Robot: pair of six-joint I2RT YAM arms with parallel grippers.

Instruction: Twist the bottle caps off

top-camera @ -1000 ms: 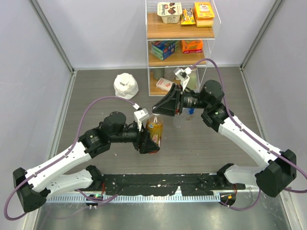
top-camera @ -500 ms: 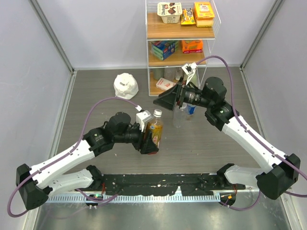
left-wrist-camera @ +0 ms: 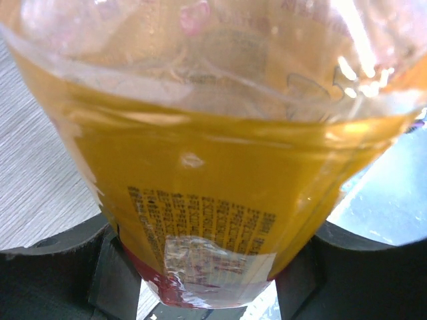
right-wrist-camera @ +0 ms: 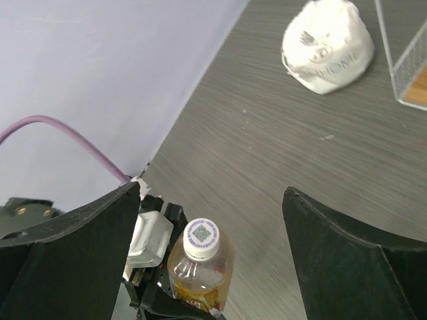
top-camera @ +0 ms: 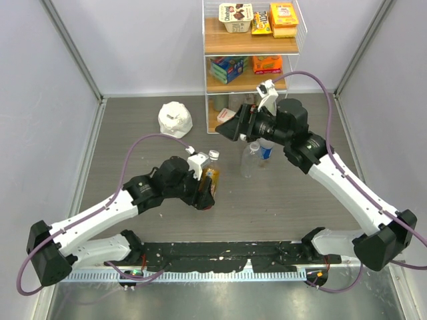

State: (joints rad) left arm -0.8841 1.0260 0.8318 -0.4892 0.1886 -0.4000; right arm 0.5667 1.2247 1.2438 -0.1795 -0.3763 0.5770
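Observation:
The amber bottle with the red-and-gold label is held tilted in the air over mid-table, and my left gripper is shut on its lower body. In the left wrist view the bottle fills the frame between the two dark fingers. Its white cap sits on the neck, also seen from above. My right gripper hangs open above and to the right of that cap, holding nothing. A clear bottle and a blue-labelled bottle stand under the right arm; only the blue-labelled one's top is hidden.
A white lumpy bag lies at the back left, also visible in the right wrist view. A wire shelf unit with snack boxes stands against the back wall, close behind the right gripper. Grey walls enclose both sides.
My right gripper opened off the amber bottle's cap and drew back toward the shelf. The left arm carried the bottle slightly nearer and left; the cap stays on.

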